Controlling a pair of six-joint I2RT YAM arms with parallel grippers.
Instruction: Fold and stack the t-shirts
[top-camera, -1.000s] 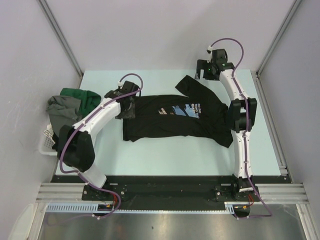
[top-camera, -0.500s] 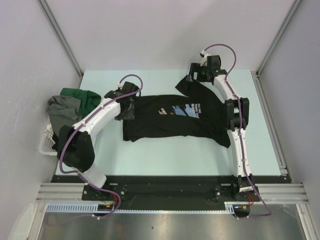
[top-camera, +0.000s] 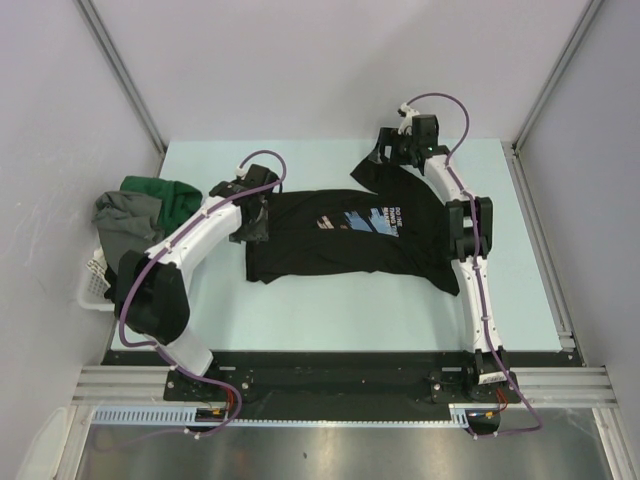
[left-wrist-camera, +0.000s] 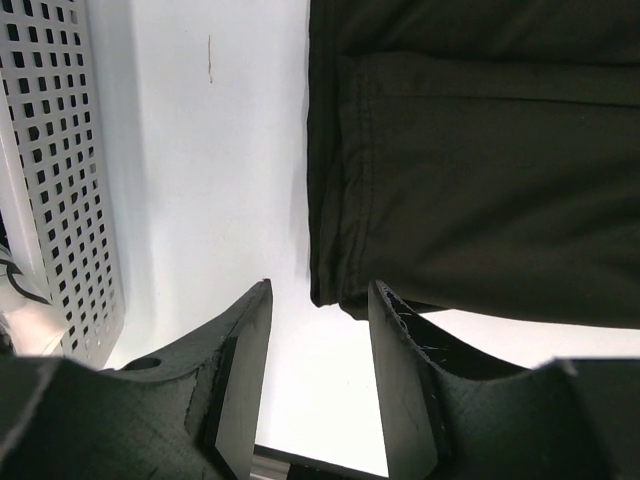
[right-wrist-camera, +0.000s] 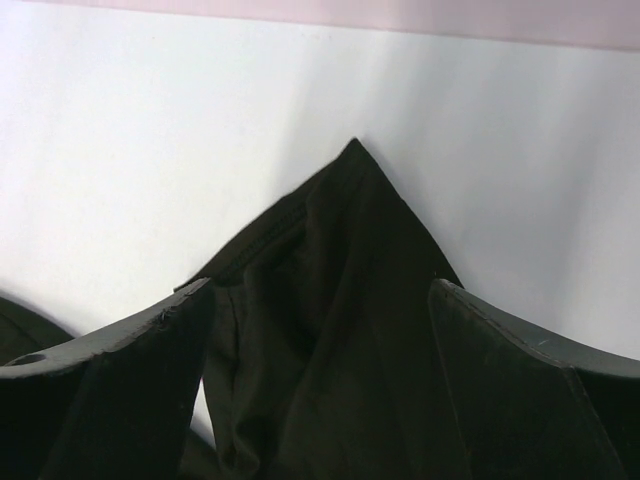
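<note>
Right gripper (right-wrist-camera: 320, 290) spread wide, straddling a pointed sleeve of the black printed t-shirt (top-camera: 330, 250), which lies flat across the table (top-camera: 300, 320) — left gripper (left-wrist-camera: 320, 288) parted at its opposite hem, clamping nothing. Green t-shirt (top-camera: 165, 193) and grey t-shirt (top-camera: 122, 215) heap over the basket (top-camera: 95, 282).

Black t-shirt (top-camera: 340, 245) spread flat mid-frame, turned sideways, chest print (top-camera: 365, 220) up, one sleeve jutting toward upper centre. Dark green shirt (top-camera: 165, 195) and grey shirt (top-camera: 122, 215) heaped crumpled at left edge.
</note>
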